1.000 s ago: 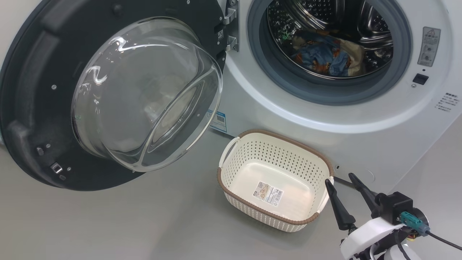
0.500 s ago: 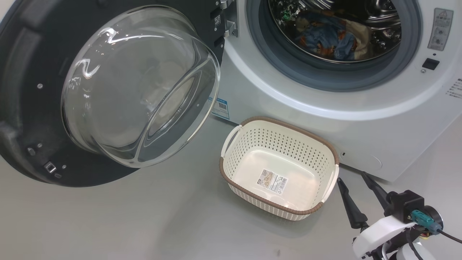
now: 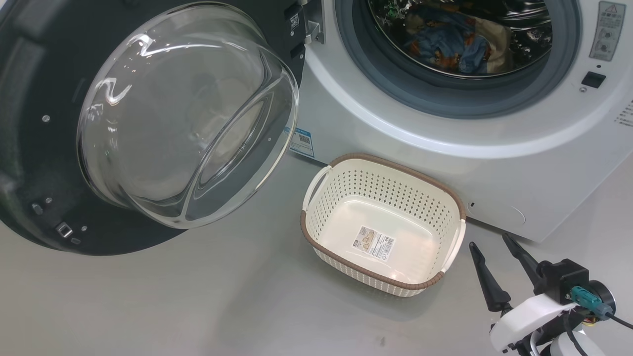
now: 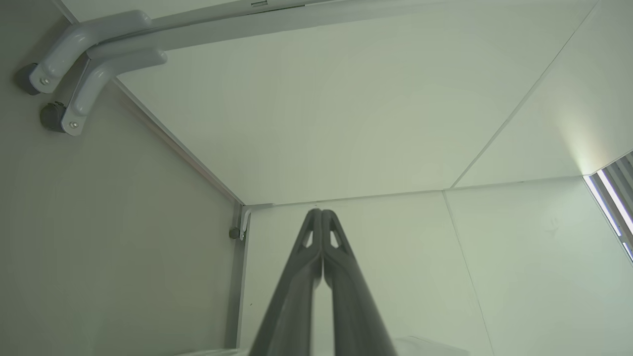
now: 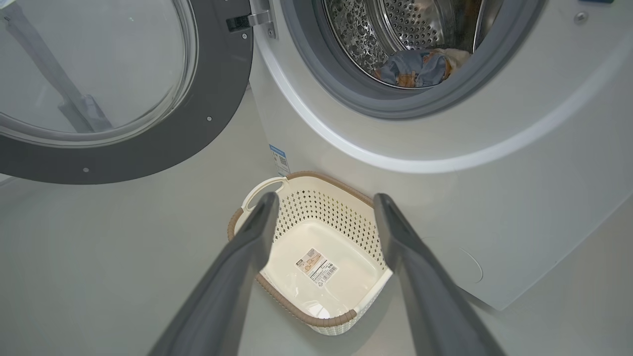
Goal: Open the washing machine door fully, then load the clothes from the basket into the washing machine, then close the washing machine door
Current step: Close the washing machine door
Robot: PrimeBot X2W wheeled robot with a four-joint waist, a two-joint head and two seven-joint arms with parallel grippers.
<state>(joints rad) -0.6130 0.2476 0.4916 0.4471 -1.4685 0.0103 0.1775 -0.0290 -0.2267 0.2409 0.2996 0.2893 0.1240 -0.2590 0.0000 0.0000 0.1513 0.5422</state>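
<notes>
Dark and long-fingered, the right claw [image 3: 488, 241] stood released, its two fingers spread wide and grasping nothing. The head view recorded a narrow strip of grey floor [image 3: 198, 296] between the claw's tips and the small cream-white perforated plastic basket [image 3: 385, 193] with a brown woven-look rim. The basket sat just ahead and to the left of the claw, not touching it. The right wrist view sighted the same basket framed between the spread fingers, with a label sticker [image 5: 316, 267] on its otherwise bare floor.

Beyond the claw and higher up, the light blue clothes [image 3: 455, 42] with orange-brown print and cream parts lay heaped low in the perforated steel drum [image 5: 400, 20] of the big white front-loading washing machine [image 3: 395, 133]. Well to the claw's left, the large round glossy black door [image 3: 183, 113] with its bulging clear glass bowl stood swung open.

The left wrist view supplied the left claw [image 4: 321, 212], clenched tip to tip on nothing. It pointed at pale flat panels [image 4: 346, 123], with two grey bent brackets [image 4: 89, 54] off to its upper left.
</notes>
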